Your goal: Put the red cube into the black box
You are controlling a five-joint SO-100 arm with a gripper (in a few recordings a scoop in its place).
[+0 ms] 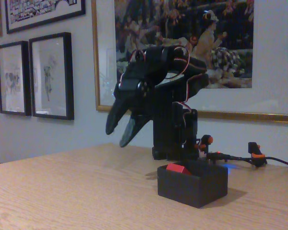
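Observation:
The black box (192,187) sits on the wooden table right of centre in the fixed view. The red cube (178,168) lies inside it at the left, its top poking just above the rim. My black gripper (121,128) hangs in the air up and to the left of the box, fingertips pointing down-left. Its two fingers stand a little apart, with nothing between them. The folded arm rises behind the box.
The arm's black base (175,139) stands just behind the box, with orange-red clips (255,149) and a cable running off to the right. The wooden table (62,191) stretches left and forward. Framed pictures hang on the wall behind.

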